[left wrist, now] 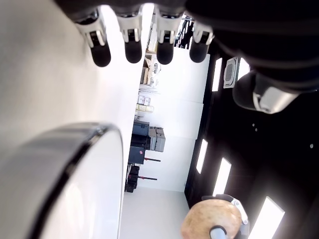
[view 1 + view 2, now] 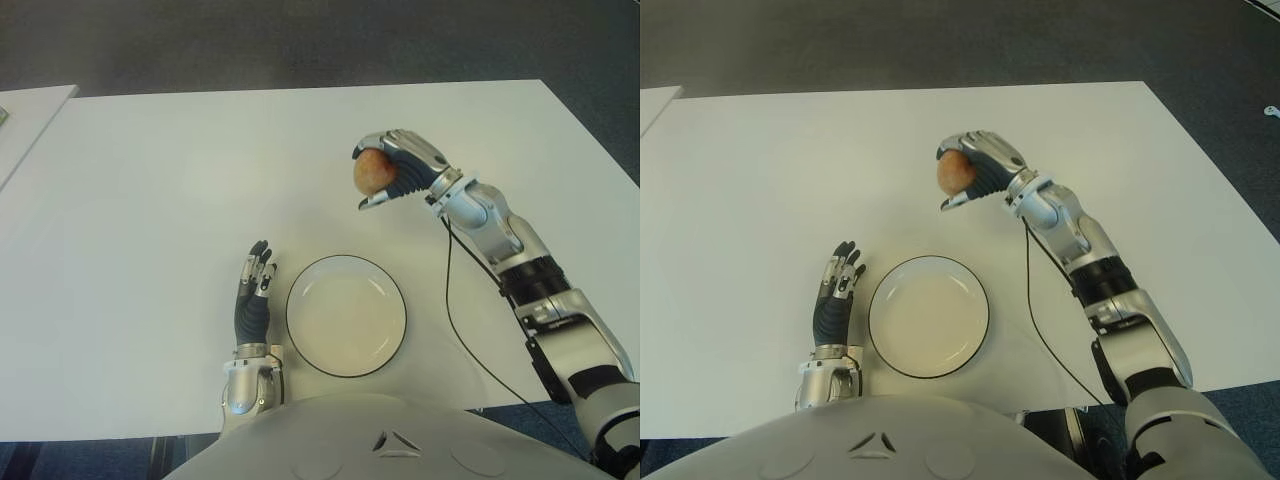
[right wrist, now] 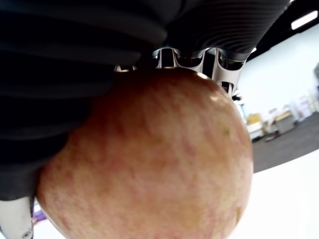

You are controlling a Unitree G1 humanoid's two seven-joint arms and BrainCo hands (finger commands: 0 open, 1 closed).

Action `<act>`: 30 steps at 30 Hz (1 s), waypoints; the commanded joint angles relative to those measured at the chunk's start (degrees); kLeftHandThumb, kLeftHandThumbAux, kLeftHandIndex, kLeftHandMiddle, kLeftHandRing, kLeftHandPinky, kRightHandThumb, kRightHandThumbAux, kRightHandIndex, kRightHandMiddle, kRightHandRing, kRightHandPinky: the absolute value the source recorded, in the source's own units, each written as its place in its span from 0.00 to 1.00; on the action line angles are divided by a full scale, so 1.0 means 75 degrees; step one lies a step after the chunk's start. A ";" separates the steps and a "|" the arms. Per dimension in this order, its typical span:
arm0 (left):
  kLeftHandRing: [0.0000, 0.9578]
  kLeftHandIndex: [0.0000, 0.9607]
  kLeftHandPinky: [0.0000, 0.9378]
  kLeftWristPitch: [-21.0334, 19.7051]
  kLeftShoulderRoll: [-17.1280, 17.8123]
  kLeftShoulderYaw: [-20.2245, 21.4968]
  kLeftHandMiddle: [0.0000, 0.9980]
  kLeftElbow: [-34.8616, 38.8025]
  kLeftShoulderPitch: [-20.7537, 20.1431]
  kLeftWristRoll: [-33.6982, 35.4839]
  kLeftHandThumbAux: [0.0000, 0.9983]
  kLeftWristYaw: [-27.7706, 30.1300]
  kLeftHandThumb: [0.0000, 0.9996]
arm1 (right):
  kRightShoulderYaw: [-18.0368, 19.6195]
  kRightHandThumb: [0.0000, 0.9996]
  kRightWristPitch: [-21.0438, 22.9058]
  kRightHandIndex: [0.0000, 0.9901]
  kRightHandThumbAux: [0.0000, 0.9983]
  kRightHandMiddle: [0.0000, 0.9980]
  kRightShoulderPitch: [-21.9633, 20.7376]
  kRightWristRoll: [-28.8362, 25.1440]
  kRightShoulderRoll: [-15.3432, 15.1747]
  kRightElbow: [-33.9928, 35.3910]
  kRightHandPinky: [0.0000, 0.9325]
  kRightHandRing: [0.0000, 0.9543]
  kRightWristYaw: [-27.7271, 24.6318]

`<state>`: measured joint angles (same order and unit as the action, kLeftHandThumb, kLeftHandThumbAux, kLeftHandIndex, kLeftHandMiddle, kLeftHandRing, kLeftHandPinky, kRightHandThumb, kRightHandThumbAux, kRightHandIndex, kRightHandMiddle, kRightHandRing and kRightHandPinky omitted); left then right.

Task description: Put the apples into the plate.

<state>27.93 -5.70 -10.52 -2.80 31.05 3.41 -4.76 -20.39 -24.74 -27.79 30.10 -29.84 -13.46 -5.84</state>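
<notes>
An apple is held in the right hand beyond the plate; the right wrist view shows the fingers wrapped around it. The left hand, fingers straight, is seen beside the plate's left.

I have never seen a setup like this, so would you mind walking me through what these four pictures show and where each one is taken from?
This is a humanoid robot with two arms, each ending in a hand with several fingers. The two wide pictures come from a stereo camera on its head, looking down at a white table; they show the same scene from slightly different spots. The other two come from cameras on its wrists, very close to each hand.

On the table sits an empty white plate with a dark rim. The left hand shows just left of the plate, fingers straight and holding nothing. The right hand is beyond the plate and has its fingers wrapped around an apple, which fills the right wrist picture. The apple is not yet in the plate.
</notes>
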 commanded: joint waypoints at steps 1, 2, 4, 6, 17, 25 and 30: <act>0.04 0.07 0.06 -0.0374 -0.0364 -0.0016 0.07 -0.0227 -0.0238 0.0107 0.30 -0.0045 0.11 | 0.0137 0.72 0.0127 0.44 0.72 0.84 0.0739 -0.0129 -0.0019 0.1294 0.87 0.86 -0.0400; 0.04 0.07 0.06 -0.0384 -0.0368 -0.0023 0.06 -0.0223 -0.0242 0.0121 0.30 -0.0037 0.12 | 0.0154 0.72 0.0149 0.44 0.72 0.84 0.0816 -0.0144 0.0006 0.1448 0.86 0.86 -0.0471; 0.04 0.07 0.06 -0.0384 -0.0358 -0.0039 0.06 -0.0220 -0.0246 0.0134 0.30 -0.0020 0.12 | 0.0165 0.72 0.0110 0.44 0.72 0.84 0.0908 -0.0212 0.0032 0.1625 0.86 0.86 -0.0624; 0.03 0.07 0.06 -0.0387 -0.0342 -0.0054 0.06 -0.0200 -0.0234 0.0148 0.30 -0.0002 0.12 | 0.0117 0.72 -0.0050 0.44 0.72 0.84 0.1009 -0.0293 0.0025 0.1876 0.86 0.86 -0.0819; 0.04 0.05 0.07 -0.0332 -0.0306 -0.0103 0.06 -0.0136 -0.0231 0.0074 0.32 -0.0071 0.12 | 0.0015 0.72 -0.1818 0.44 0.72 0.86 0.1304 -0.0881 -0.0303 0.2039 0.88 0.88 -0.1427; 0.03 0.02 0.06 -0.0756 -0.0311 -0.0155 0.05 0.0120 -0.0236 -0.0068 0.34 -0.0212 0.10 | 0.0008 0.72 -0.2709 0.44 0.72 0.86 0.1628 -0.0472 -0.0508 0.2680 0.89 0.87 -0.1613; 0.03 0.02 0.07 -0.0851 -0.0380 -0.0268 0.04 0.0278 -0.0218 -0.0124 0.34 -0.0301 0.10 | -0.0175 0.72 -0.3036 0.44 0.72 0.87 0.1632 0.0005 -0.0326 0.2801 0.93 0.89 -0.1596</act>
<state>23.68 -5.50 -12.15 -0.16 30.76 2.85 -6.01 -20.54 -46.00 -15.73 27.93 -33.34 6.68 -17.63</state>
